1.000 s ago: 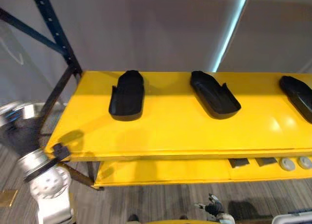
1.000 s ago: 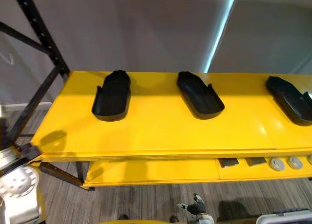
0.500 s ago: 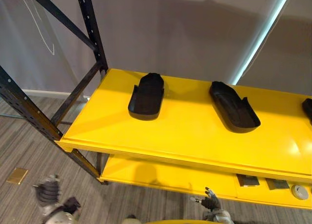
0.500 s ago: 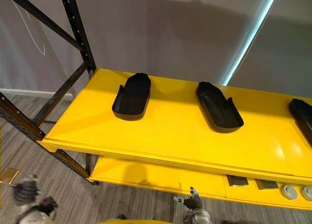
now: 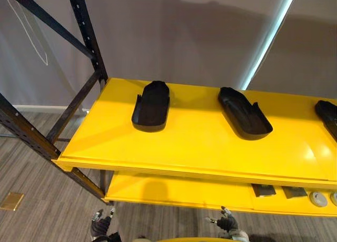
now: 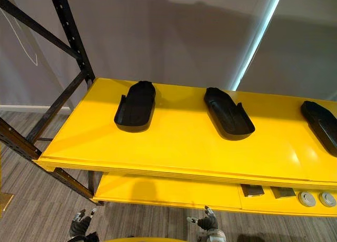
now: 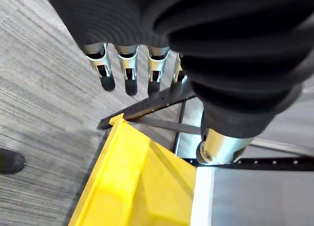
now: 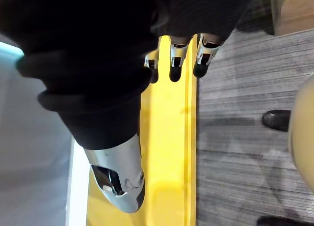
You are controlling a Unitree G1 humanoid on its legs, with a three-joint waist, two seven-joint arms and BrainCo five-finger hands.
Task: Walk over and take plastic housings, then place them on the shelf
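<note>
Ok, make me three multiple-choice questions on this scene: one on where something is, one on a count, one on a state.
1. Where do the black housings lie?
A. on the top board of the yellow shelf
B. on the floor
C. in the robot's hands

2. How many black housings show on that board?
A. one
B. three
C. five

3. How are the left hand and the right hand?
A. each shut on a housing
B. pressing on the board
C. open and empty, low before the shelf

Answers:
1 A: all rest on the top board.
2 B: one left, one middle, one at the right edge.
3 C: straight fingers in both wrist views, nothing held.
</note>
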